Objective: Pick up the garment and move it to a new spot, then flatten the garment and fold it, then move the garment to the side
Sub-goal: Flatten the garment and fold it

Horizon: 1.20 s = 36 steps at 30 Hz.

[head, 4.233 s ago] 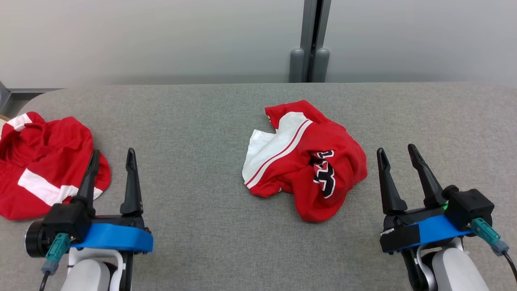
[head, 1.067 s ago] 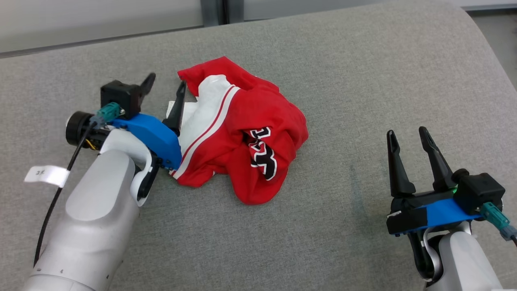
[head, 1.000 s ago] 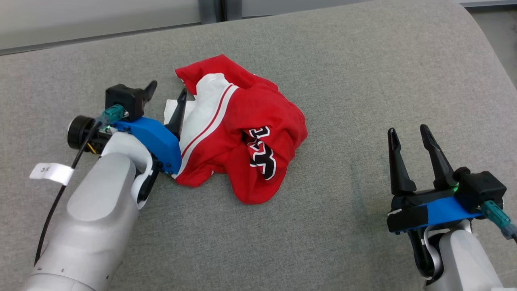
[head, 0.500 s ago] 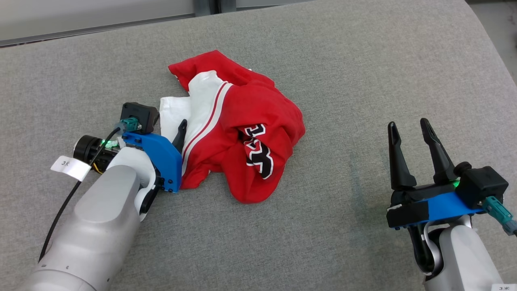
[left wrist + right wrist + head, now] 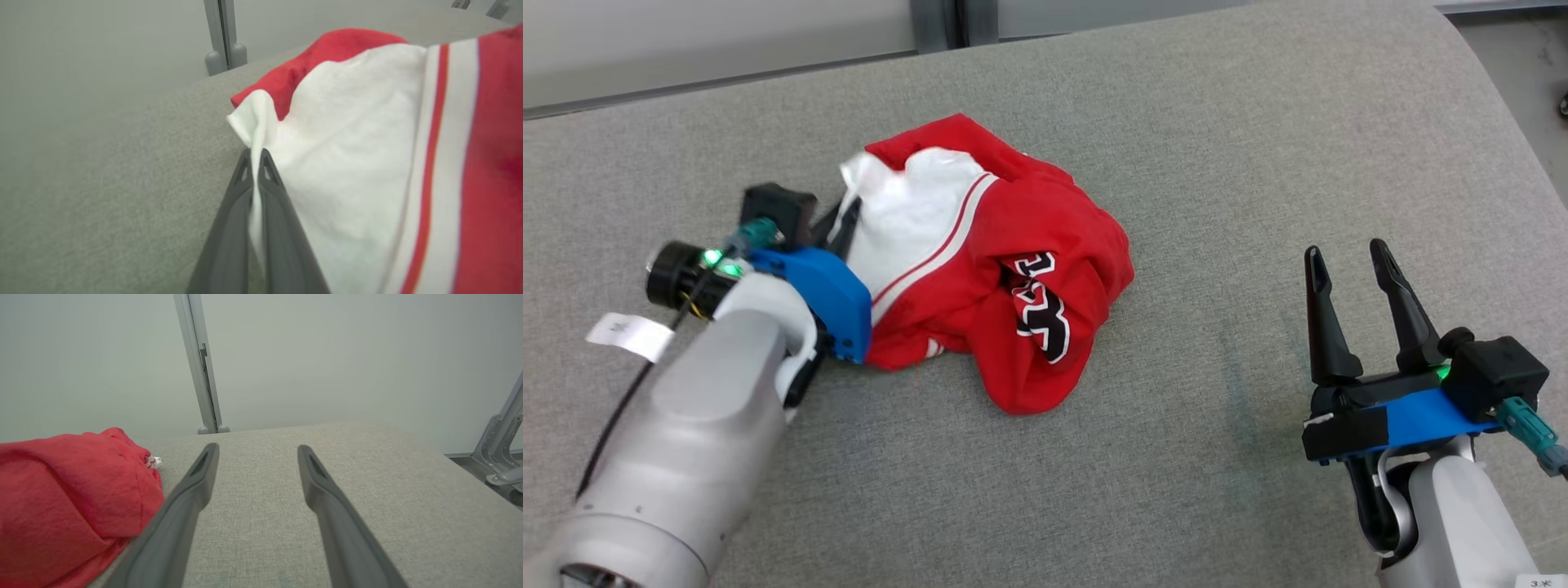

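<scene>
Left fingers (image 5: 229, 237) clamp the garment (image 5: 1045, 229) by its white edge — right fingers (image 5: 1321, 327) gape, apart.

Left arm (image 5: 686, 425) reaches in from the lower left, wrist angled up and to the right, left gripper (image 5: 255, 157) pinched tight on a white fold of the garment (image 5: 347, 163). Right gripper (image 5: 1345, 253) sits low on the right, fingers spread, pointing up.

light: bright, even, diffuse | shadows: faint, soft-edged, close under the garment (image 5: 1045, 245) and right hand (image 5: 1344, 249) on the bench (image 5: 1176, 457) | head view: sharp, left forearm (image 5: 686, 441) slightly smeared | left wrist view: soft, cloth and fingers (image 5: 229, 228) blurred | right wrist view: its fingers (image 5: 179, 514) soft near the bottom edge, post (image 5: 200, 375) leaning
</scene>
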Available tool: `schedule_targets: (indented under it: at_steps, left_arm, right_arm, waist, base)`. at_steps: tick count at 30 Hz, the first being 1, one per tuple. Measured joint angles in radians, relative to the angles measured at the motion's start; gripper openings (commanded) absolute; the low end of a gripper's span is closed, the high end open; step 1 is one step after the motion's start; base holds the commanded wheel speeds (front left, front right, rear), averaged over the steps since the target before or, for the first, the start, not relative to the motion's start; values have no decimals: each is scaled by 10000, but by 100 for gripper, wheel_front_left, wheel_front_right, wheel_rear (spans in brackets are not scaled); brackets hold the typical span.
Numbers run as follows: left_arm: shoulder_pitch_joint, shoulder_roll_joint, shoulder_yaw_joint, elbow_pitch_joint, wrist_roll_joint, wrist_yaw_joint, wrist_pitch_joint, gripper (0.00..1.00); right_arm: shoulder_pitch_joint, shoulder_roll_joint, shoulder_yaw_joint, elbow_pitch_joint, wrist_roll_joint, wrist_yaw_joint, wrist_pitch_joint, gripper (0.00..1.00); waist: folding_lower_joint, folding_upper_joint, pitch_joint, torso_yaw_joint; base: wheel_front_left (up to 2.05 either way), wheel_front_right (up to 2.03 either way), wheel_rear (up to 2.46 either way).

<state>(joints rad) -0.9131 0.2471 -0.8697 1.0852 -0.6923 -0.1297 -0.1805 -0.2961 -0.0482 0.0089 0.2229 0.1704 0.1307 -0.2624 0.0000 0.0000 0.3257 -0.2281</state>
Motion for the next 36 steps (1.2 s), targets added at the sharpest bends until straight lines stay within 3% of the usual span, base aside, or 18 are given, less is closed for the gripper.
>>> schedule_targets:
  at_steps: [10, 18, 26, 36]
  left_arm:
    - [-1334, 966, 821, -109, -104, 81, -788, 0]
    - [-1247, 2002, 1887, -2376, 803, 683, -813, 0]
    - [619, 1829, 2096, -4429, 1653, 761, -825, 0]
    - [3872, 1526, 2322, -5655, 1852, 821, -825, 0]
  right_arm:
    - [196, 2, -48, 138, 40, 0, 0, 100]
    - [456, 2, -100, 188, 36, 0, 0, 100]
    - [659, 2, -94, 247, -36, 0, 0, 100]
    - [822, 2, -102, 393, -69, 0, 0, 100]
  waist:
    - [0, 0, -612, 147]
    - [0, 0, -1124, 459]
    - [-1, 0, -1557, 1081]
    - [-1, 0, -1889, 1984]
  base:
    - [0, 0, 0]
    - [0, 0, 0]
    - [0, 0, 0]
    - [0, 0, 0]
